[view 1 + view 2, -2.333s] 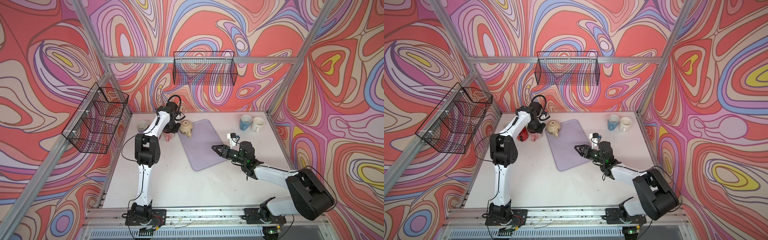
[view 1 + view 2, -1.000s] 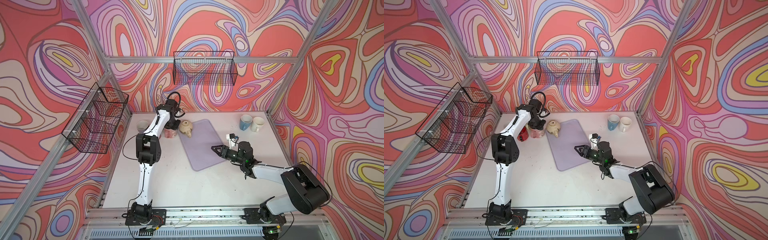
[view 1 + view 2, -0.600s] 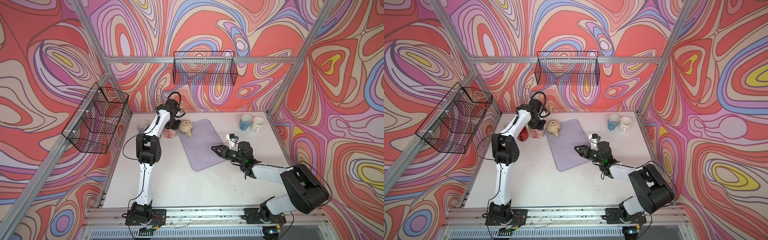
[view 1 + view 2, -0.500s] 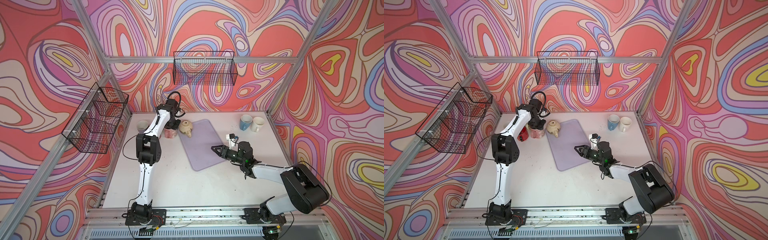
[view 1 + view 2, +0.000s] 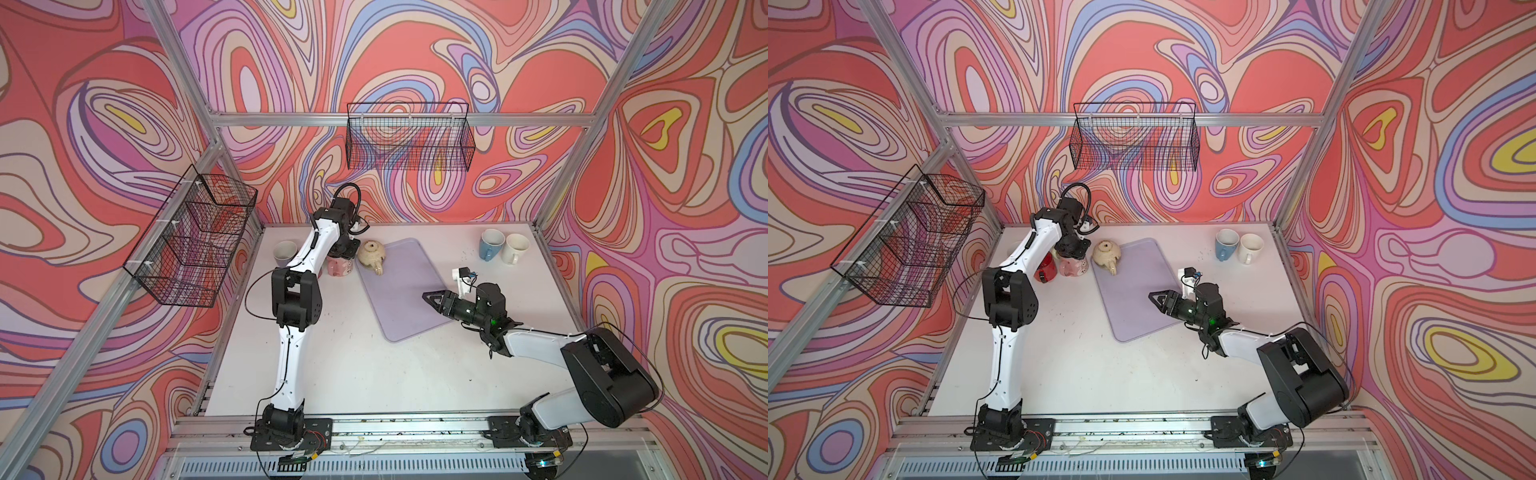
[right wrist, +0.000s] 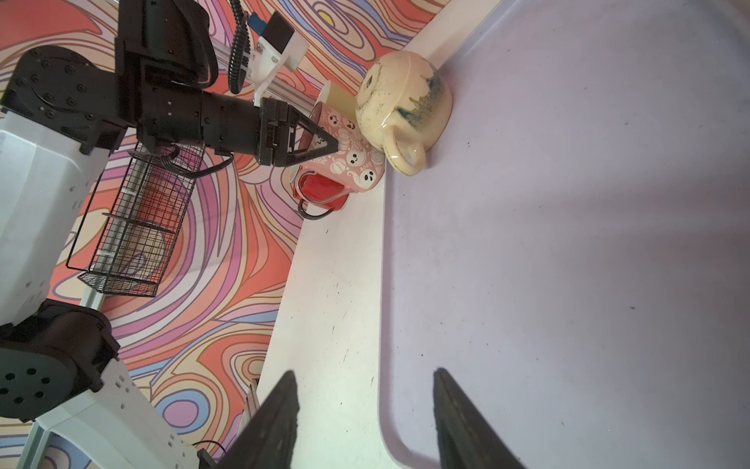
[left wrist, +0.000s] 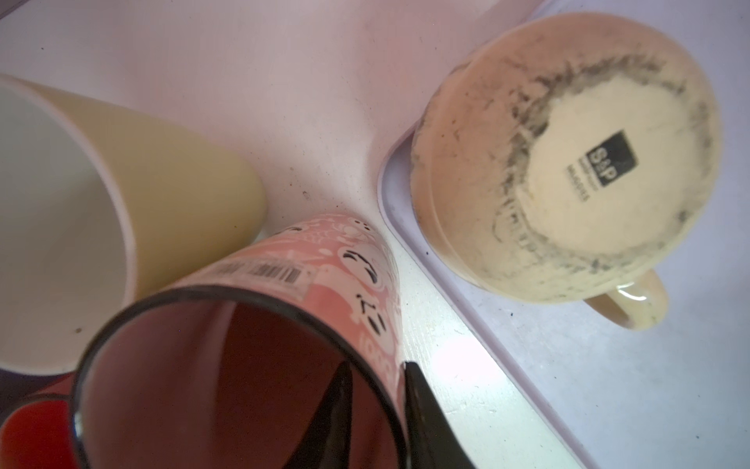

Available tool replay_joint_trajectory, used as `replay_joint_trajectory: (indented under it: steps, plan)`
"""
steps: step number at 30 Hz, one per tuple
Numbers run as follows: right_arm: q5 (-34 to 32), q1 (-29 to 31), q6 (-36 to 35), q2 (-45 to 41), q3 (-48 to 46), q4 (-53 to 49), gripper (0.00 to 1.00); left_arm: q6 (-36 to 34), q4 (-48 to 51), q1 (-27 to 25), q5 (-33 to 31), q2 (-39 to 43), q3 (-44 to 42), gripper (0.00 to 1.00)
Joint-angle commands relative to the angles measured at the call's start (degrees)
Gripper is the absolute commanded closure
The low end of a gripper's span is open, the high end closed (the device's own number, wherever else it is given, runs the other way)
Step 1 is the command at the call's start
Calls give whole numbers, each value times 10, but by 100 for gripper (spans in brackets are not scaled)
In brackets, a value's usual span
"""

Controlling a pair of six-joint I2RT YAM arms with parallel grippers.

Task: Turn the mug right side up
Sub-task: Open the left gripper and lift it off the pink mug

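Note:
A pink ghost-print mug (image 5: pixel 341 267) (image 5: pixel 1074 267) stands mouth up at the back left of the table. My left gripper (image 5: pixel 344 250) (image 5: pixel 1076 249) (image 7: pixel 377 364) comes down from above and is part open astride its black rim. One finger is inside the pink mug (image 7: pixel 345 251) and one outside. A speckled cream mug (image 5: pixel 372 254) (image 5: pixel 1106 252) (image 7: pixel 568 162) (image 6: pixel 401 101) sits upside down on the corner of the lilac tray (image 5: pixel 403 299) (image 6: pixel 568 243), its base up. My right gripper (image 5: pixel 428 296) (image 5: pixel 1154 296) (image 6: pixel 365 371) hovers open and empty over the tray's near edge.
A red mug (image 5: pixel 1045 266) (image 6: pixel 320 191) and a pale mug (image 5: pixel 284 251) (image 7: pixel 81 223) stand close against the pink one. A blue mug (image 5: pixel 490 243) and a white mug (image 5: pixel 515 247) stand at the back right. Wire baskets (image 5: pixel 409 141) (image 5: pixel 191 241) hang on the walls.
About two seconds ago my left wrist shifted slightly toward the back wall over the pink mug. Over the last second nothing has visibly moved.

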State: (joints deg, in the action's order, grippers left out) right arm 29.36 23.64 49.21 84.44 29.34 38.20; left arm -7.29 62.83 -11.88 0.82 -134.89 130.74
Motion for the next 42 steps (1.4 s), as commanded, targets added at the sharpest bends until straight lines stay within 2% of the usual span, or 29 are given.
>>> replay_joint_trajectory:
  steps: [1, 8, 14, 24, 29, 33, 35, 36, 38, 42]
  plan:
    - [-2, -3, 2, -11, -3, 8, 45, -9, 19, 10, -21, 9, 8, 74]
    - [-1, -2, 5, -12, -4, 10, 45, -8, 10, 15, -20, 22, -10, 74]
    - [-1, -2, 5, -12, -2, 9, 45, -2, -5, 15, -6, 51, -35, 69]
    - [-2, -2, -1, -17, 3, -6, 45, -3, -23, 5, -6, 141, -77, 60]
    - [-10, -2, -18, -38, 7, -46, 45, 23, -72, -12, -1, 218, -147, 58]
    - [-19, -3, -38, -66, 15, -95, 45, 76, -158, -51, -31, 304, -244, 58]
    - [-22, -3, -47, -79, 20, -120, 45, 127, -199, -69, -47, 344, -295, 54]
    - [-24, -4, -53, -87, 22, -132, 45, 160, -222, -78, -56, 366, -321, 48]
    - [-26, -7, -63, -99, 26, -156, 45, 217, -267, -97, -69, 407, -380, 48]
    - [-17, -15, -78, -112, 34, -195, 44, 321, -364, -139, -142, 484, -504, 47]
